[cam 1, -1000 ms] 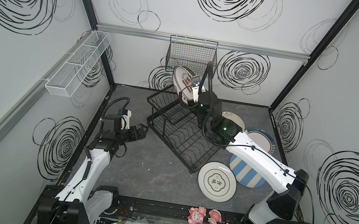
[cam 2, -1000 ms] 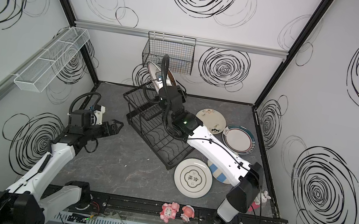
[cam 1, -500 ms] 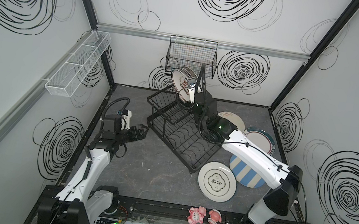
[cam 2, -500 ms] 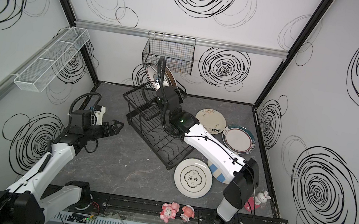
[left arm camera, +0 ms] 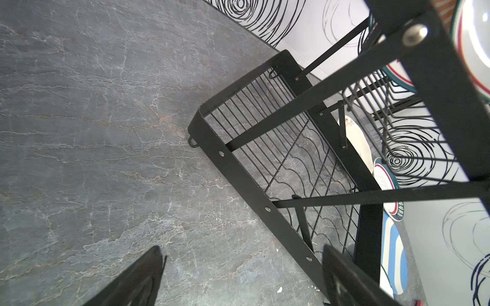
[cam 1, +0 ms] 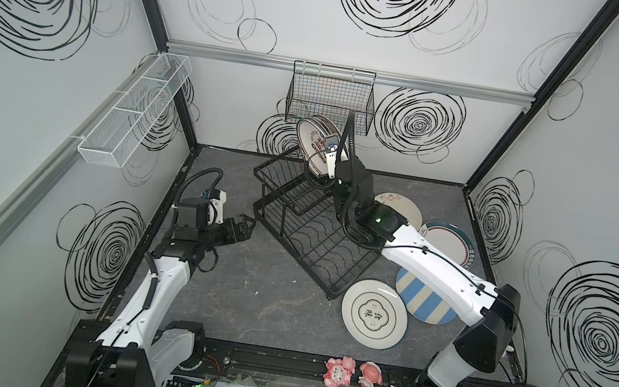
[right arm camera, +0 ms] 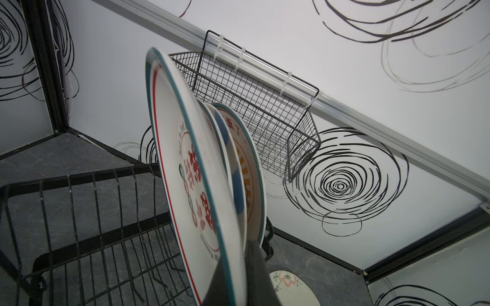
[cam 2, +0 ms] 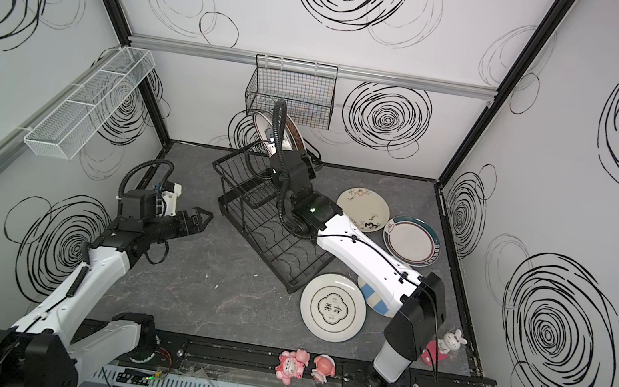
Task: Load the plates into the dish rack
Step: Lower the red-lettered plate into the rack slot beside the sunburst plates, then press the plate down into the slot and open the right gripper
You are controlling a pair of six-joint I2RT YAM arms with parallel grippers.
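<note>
My right gripper (cam 1: 325, 150) (right arm camera: 237, 265) is shut on the rim of a plate (cam 1: 313, 140) (right arm camera: 191, 185), white with a teal edge and red characters. The plate stands nearly upright over the raised upper basket of the black dish rack (cam 1: 291, 255) (cam 2: 271, 239). Just behind it stand a blue-striped plate (right arm camera: 234, 182) and an orange-patterned plate (right arm camera: 252, 180). Flat on the table right of the rack lie a green-medallion plate (cam 1: 373, 313), a blue-striped plate (cam 1: 423, 301), a teal-rimmed plate (cam 1: 446, 246) and a floral cream plate (cam 1: 397, 210). My left gripper (cam 1: 245, 226) (left arm camera: 241, 249) is open and holds nothing beside the rack's left corner.
A black fine-grid basket (cam 1: 331, 97) hangs on the back wall right above the held plate. A white mesh basket (cam 1: 131, 111) hangs on the left wall. Pink figurines (cam 1: 338, 371) sit on the front rail. The rack's lower tray (left arm camera: 305, 164) holds nothing.
My right arm has shifted slightly to the left and down with the plate over the upper basket. The left arm has not moved.
</note>
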